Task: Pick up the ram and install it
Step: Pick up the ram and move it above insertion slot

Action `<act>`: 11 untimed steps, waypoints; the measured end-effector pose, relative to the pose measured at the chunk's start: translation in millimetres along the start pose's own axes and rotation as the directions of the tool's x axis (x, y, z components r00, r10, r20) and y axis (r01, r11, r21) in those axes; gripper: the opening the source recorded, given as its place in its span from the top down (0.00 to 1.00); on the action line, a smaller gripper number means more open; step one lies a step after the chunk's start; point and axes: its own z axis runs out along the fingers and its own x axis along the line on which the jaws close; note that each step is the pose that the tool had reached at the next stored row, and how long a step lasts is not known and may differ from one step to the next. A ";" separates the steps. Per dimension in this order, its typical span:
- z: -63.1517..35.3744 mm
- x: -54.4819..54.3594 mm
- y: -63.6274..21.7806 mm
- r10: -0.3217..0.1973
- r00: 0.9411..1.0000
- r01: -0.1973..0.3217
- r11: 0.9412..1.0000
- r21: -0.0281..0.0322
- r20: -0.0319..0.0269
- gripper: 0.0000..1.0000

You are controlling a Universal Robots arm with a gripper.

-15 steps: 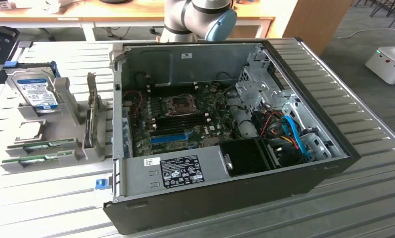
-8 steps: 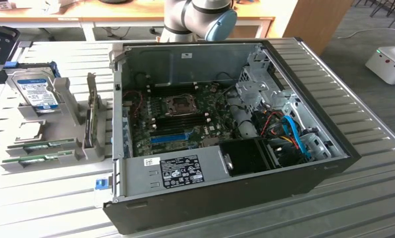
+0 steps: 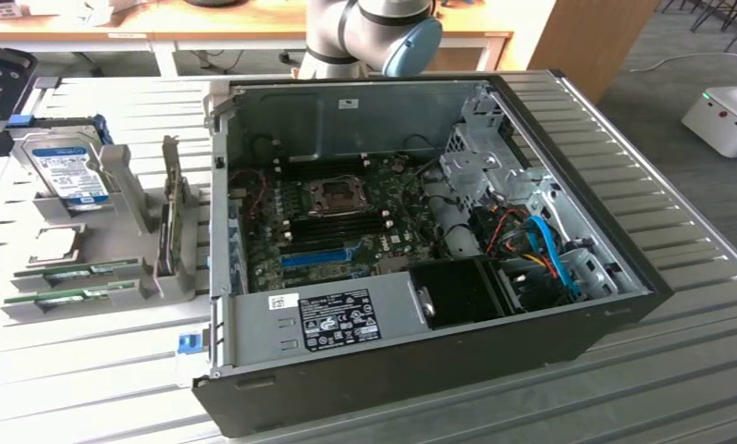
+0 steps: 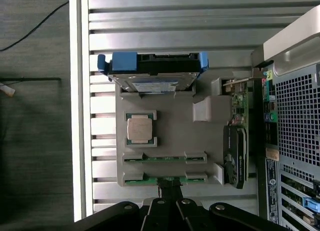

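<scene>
Claw: gripper [image 4: 168, 190] closed, empty, hovering over gray holder [image 4: 175, 136].
Ram: two ram sticks [image 3: 79, 272] slotted in holder, nine o'clock from open computer case [image 3: 467, 370], exterior view.

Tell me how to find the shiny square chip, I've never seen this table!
Start at the big open computer case; beside it, on the exterior view's left, sits a grey holder tray. On that tray the chip lies flat between the blue-labelled hard drive and two thin green ram sticks. It is the only silver square there; its neighbours are bulky or long and narrow.
</scene>
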 end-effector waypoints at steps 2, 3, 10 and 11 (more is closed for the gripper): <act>0.0 0.0 0.0 -0.016 1.000 0.016 1.000 0.000 -0.001 0.89; 0.0 0.0 0.0 -0.024 1.000 0.024 1.000 0.000 -0.001 0.89; 0.0 0.0 0.0 -0.079 0.997 0.079 0.997 0.001 -0.003 0.89; 0.0 0.0 0.0 -0.087 0.996 0.087 0.996 0.001 -0.004 0.89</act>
